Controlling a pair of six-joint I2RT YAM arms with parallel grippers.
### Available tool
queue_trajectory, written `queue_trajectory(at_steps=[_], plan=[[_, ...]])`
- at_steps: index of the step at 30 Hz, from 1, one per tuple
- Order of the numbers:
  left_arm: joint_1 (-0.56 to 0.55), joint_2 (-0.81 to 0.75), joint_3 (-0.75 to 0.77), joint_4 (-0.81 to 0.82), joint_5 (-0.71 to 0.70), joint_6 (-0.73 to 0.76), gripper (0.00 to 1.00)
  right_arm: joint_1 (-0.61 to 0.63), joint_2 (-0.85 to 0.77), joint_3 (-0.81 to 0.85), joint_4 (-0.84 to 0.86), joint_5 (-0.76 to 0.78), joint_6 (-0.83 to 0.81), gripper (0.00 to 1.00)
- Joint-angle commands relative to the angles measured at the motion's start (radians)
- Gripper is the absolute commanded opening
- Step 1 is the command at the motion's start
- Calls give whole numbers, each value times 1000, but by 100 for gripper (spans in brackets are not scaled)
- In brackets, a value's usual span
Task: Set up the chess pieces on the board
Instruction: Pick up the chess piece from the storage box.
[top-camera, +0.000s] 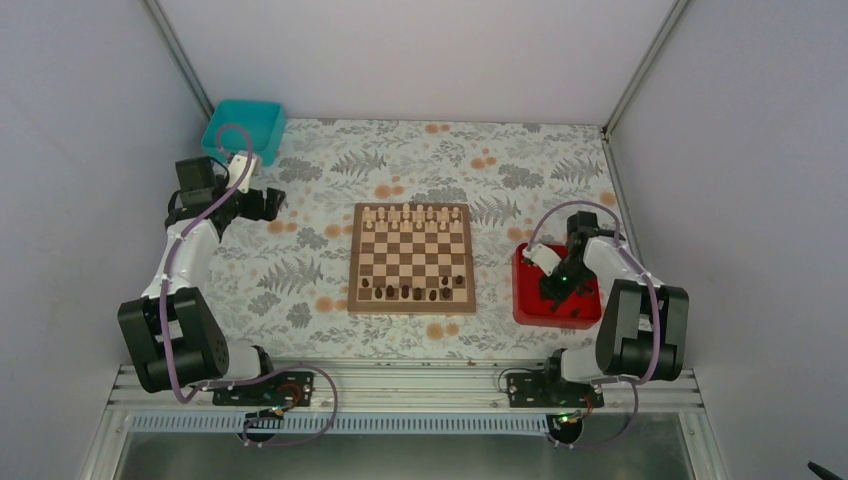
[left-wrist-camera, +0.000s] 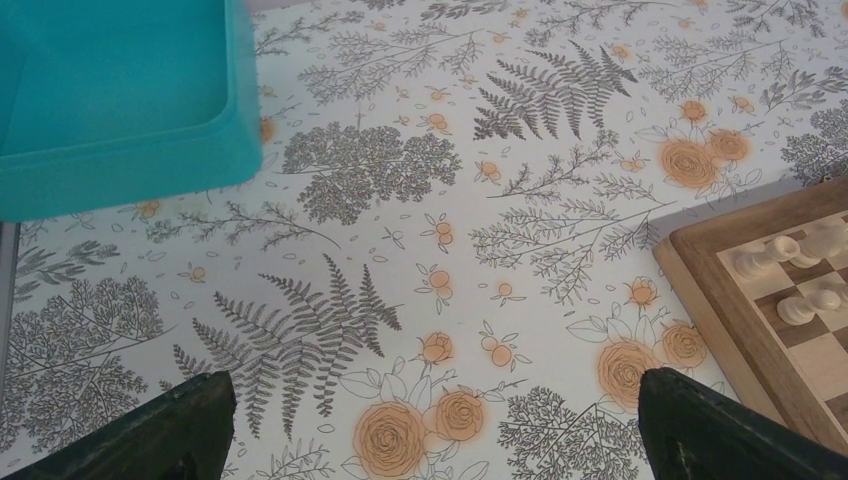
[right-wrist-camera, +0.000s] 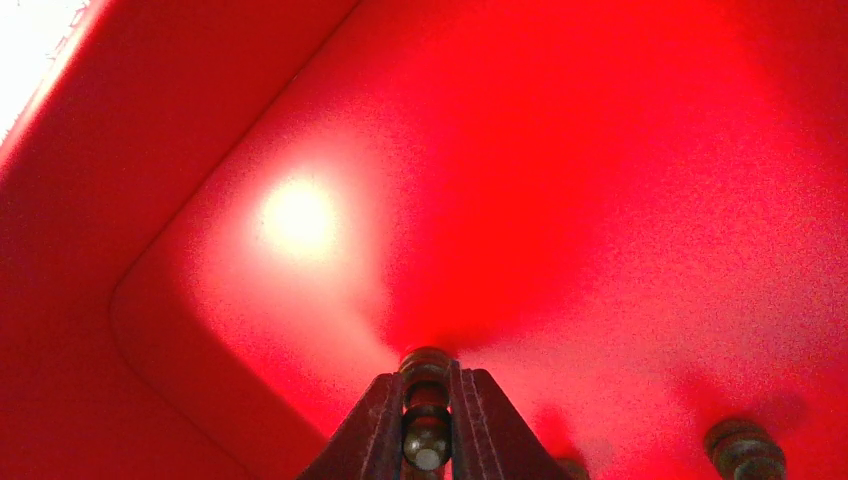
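Tablecloth: white cloth (top-camera: 300, 270) printed with grey ferns and orange flowers, boxed in by pale walls.
Held piece: one small dark chess piece (right-wrist-camera: 425, 405) sits at the very tips of the right gripper (right-wrist-camera: 427, 445), down inside the red tray (right-wrist-camera: 150, 220). Whether it touches the tray floor cannot be told.
Right gripper: clenched on that piece, one finger pressing each side of its ringed body.
Handling: it is probably light, rigid and smooth. The turned, rounded profile could let it twist or slip, so a firm pinch at the waist looks safest. The narrow base may tip when it is set down.
Red tray contents: a second dark piece (right-wrist-camera: 742, 450) stands just to the right of the fingers. The rest of the floor ahead is bare, with a glare spot on it.
Board: the board (top-camera: 411, 306) lies well to the left of the right gripper. Its near row holds several dark pieces (top-camera: 405, 291), with gaps between them.
Cream pieces: cream pieces (top-camera: 410, 215) fill the far rows.
Left gripper: the left gripper (left-wrist-camera: 432, 400) is released, with its fingers spread wide above the cloth and nothing between them. The board's corner is ahead to its right.
Teal bin: the teal bin (left-wrist-camera: 120, 90) is ahead and to the left of the left gripper. No contents show in the part that is visible.
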Motion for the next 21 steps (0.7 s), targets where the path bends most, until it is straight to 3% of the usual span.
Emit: queue_trajectory(at_steps=[1,9,15,21], plan=[[4,7,22,-1,26,8,100,-1,-21,46,-36,3,4,12],[5,2,23,-1,26,7,100,127,-56,258,-172,15,53,10],[5,-2,24,-1,22,7,100,363,21,484,-260,37,145,11],[5,-6,23,-1,16,5,100,627,206,745,-290,30,197,11]])
